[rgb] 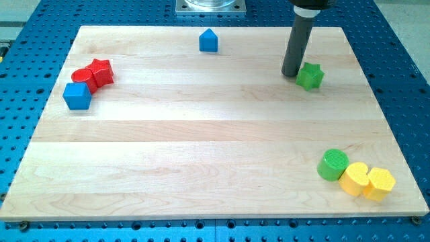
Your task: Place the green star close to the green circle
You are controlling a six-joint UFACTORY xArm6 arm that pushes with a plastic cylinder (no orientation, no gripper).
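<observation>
The green star (310, 76) lies at the view's upper right on the wooden board (201, 148). The green circle (332, 165) stands at the view's lower right, far below the star. My tip (291, 73) rests on the board just left of the green star, touching or almost touching its left side. The dark rod rises from there to the view's top edge.
A yellow heart (354, 179) and a yellow block (379, 183) sit against the green circle's lower right. A blue triangle block (209, 41) is at top centre. A red circle (83, 76), red star (101, 71) and blue cube (76, 95) cluster at upper left.
</observation>
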